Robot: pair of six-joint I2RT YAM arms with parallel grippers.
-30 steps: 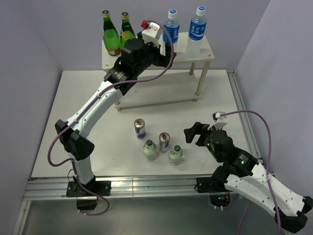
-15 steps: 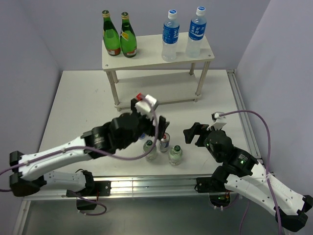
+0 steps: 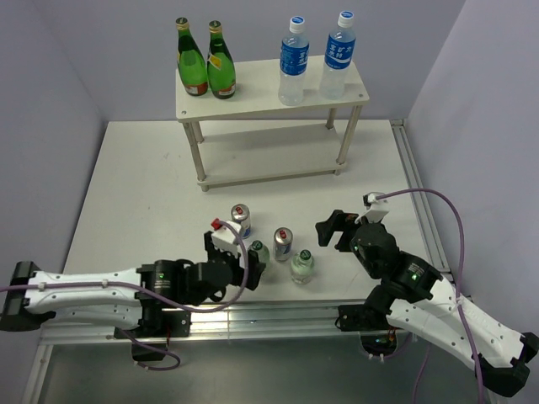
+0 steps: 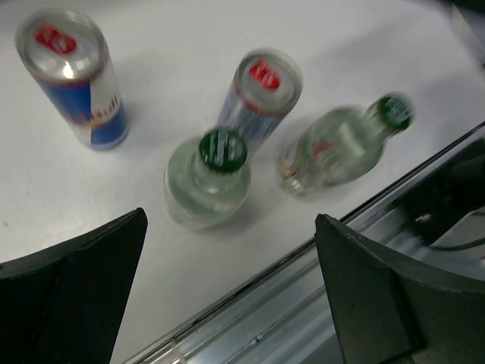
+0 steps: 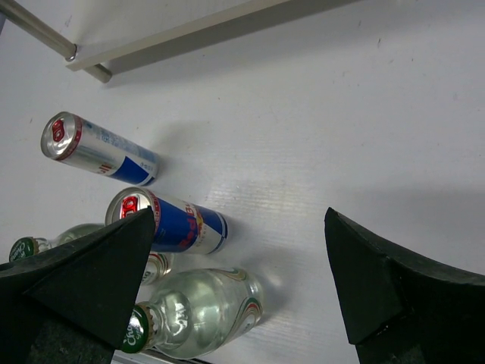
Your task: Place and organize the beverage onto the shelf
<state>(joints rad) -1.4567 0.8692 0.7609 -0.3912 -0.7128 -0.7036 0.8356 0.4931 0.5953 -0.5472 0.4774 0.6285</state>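
Pickup: left gripper (image 4: 231, 227), spread, hovers over left green-capped bottle (image 4: 207, 182); right gripper (image 5: 241, 220) idles, spread. Next probably: lower, pinch, carry to shelf (image 3: 261, 103).

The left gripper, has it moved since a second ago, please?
Yes: the left gripper came from the shelf toward the near edge, by the small bottles.

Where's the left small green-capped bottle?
Top view, front centre: the small clear green-capped bottle stands just right of the left gripper, with a slim blue-silver can at its right.
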